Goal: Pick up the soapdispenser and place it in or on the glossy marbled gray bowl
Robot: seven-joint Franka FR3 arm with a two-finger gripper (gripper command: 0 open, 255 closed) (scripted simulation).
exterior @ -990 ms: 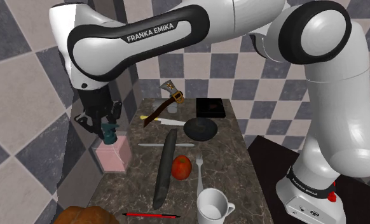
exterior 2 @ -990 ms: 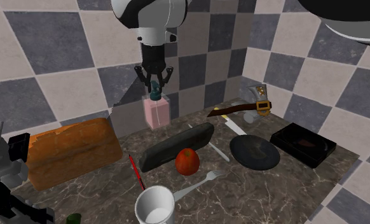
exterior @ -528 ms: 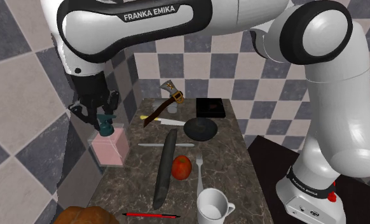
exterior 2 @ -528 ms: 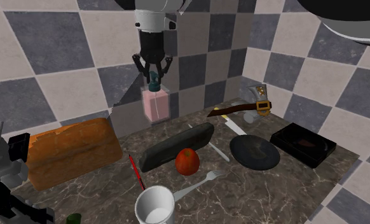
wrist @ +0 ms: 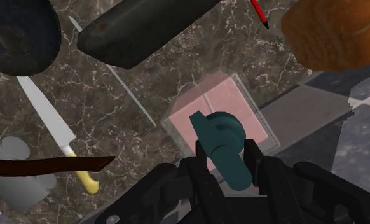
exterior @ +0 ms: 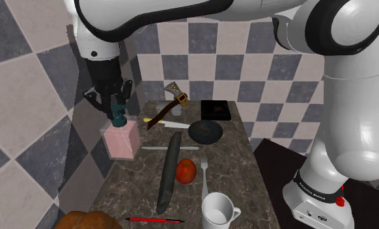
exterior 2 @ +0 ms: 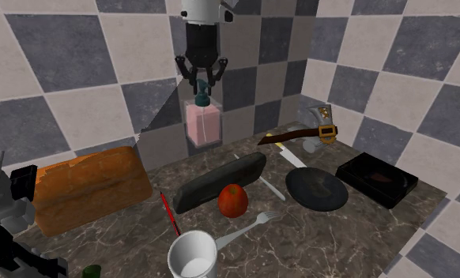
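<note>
Hanging from the black gripper (exterior 2: 202,89) by its teal pump head (wrist: 223,145), the soap dispenser (exterior 2: 203,125) is up in the air by the checkered wall, partway along the wall-side edge of the marbled counter (exterior: 232,170). Its clear, pink-filled body dangles upright below the hand. From where I stand the base looks clear of the stone, though only by a little. The two fingers (wrist: 254,159) are closed to a narrow gap and clamp the pump from either side. That seems a sensible choice, since the square body is probably too broad for them and the pump is the slimmer part to pinch. The hand points straight down, which keeps the bottle level and lets its weight hang under the grip instead of twisting out of it. The dark gray bowl (exterior: 206,133) sits well apart from the dispenser, toward the shoulder view's right, empty and open side up. Between the two lie a long dark loaf-shaped thing (exterior: 169,170), a knife (exterior: 174,124) and the haft of an axe (exterior: 163,114). A red fruit (exterior: 185,171) and a fork (exterior: 204,170) lie nearer the stand. I would judge the pick done and the carry about to start. The bottle needs enough height to pass over that clutter. A grip on the pump alone could let the body swing or slip, so a gentle sideways move looks wise before it is lowered into the bowl.
</note>
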